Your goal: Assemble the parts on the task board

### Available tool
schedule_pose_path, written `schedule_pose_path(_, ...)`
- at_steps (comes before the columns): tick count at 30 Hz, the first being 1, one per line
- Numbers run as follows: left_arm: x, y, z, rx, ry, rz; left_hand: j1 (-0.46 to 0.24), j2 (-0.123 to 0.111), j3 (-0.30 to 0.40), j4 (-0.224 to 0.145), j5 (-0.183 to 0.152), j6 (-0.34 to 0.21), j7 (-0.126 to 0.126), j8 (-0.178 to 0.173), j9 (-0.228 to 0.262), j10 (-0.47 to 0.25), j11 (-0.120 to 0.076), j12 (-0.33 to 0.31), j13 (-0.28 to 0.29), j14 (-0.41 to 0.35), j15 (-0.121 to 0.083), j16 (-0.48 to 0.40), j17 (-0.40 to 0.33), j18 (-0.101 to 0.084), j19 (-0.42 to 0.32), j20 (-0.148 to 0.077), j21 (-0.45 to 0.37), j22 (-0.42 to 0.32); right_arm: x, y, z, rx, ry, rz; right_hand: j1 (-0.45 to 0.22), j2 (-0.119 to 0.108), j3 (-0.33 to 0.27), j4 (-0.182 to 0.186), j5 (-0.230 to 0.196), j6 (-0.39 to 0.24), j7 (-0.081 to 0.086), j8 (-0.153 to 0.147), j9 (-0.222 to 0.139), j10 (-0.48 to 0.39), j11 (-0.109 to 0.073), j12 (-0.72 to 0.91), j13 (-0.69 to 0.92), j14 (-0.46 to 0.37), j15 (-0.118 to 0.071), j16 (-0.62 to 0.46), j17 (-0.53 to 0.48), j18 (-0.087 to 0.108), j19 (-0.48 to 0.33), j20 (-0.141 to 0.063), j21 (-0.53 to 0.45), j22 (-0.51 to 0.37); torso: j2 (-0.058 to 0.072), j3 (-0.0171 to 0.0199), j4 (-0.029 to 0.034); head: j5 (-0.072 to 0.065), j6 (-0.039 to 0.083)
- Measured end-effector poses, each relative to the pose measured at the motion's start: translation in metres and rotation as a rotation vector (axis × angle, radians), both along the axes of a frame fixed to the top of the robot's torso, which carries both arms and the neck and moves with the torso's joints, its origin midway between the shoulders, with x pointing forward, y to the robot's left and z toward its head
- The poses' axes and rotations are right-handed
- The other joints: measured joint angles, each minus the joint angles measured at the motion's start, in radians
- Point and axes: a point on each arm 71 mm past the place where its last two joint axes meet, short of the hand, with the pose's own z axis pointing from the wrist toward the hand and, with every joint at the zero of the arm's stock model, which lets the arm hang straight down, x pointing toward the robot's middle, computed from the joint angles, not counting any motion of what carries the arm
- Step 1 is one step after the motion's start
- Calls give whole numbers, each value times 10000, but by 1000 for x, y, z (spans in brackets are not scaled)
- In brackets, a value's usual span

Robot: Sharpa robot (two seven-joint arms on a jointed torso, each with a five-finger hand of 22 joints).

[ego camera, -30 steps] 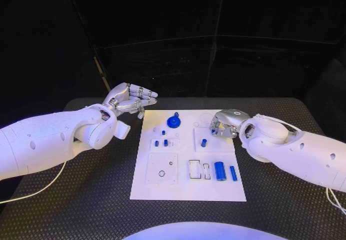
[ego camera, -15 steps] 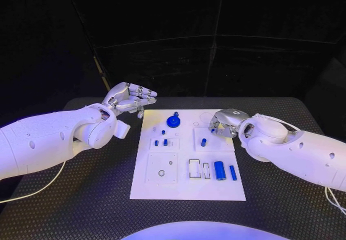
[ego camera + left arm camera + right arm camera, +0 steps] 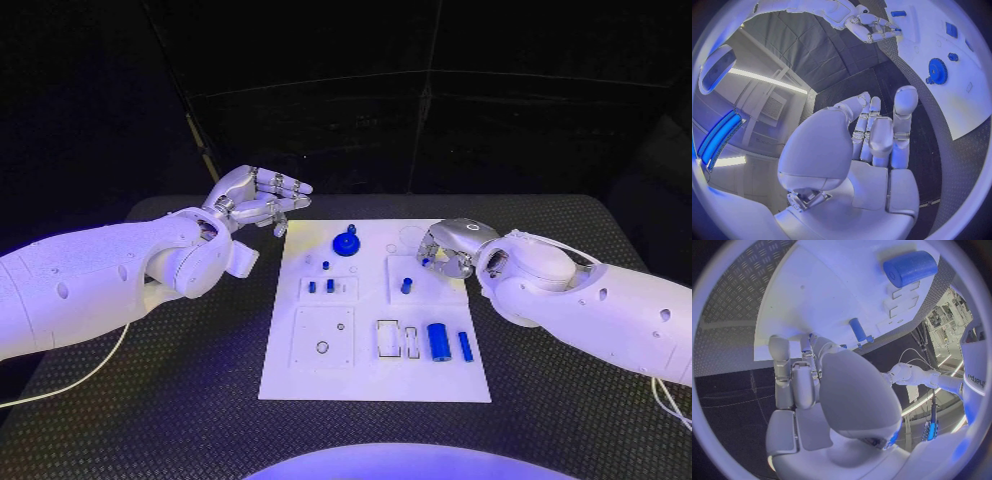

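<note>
A dark room with black panelled walls surrounded the black textured bench (image 3: 173,400). One white task board (image 3: 378,375) lay at the bench's centre between two white arms. The left hand (image 3: 260,200) hovered off the board's far left corner, fingers curled, holding nothing. The right hand (image 3: 450,248) was over the board's right edge; it gripped a small blue peg. Parts: one large cylinder (image 3: 438,341), one gear (image 3: 346,243), one slim cylinder (image 3: 466,346), several small pegs.
</note>
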Motion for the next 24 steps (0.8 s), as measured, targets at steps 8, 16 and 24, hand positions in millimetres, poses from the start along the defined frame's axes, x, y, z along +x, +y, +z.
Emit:
schedule_pose_path(8,0,1,0,10,21,19,0,0,0,0,0,0,0,0,1,-35,35,0,0,0,0,0,-3,0,0,0,-1,-13,-3,-2,3,193,-245,-77,-367,-107,390,-220,0,1,0,-52,6,87,-16,-72,-1,0,0,0,14,-1,0,0,76,54,-1,-6,6,-7,13)
schedule_pose_path(16,1,2,-1,-53,74,74,-87,4,0,0,0,-56,55,0,-11,-107,35,0,0,-35,36,1,-34,0,-28,29,-62,-52,-9,-6,10,393,-457,-142,-485,-116,496,-273,-1,0,1,-54,5,88,-17,-72,-1,0,1,0,26,1,0,1,76,72,-7,-12,7,-1,95)
schedule_pose_path(24,1,3,-2,-145,145,164,-87,4,0,0,0,-56,54,0,-10,-107,35,0,0,-35,37,1,-43,0,-28,29,-62,-70,-28,0,28,950,-655,158,-557,-190,599,-373,-1,35,-33,-60,2,87,-16,-72,-1,0,1,0,35,0,0,1,98,103,-11,-10,7,-12,48)
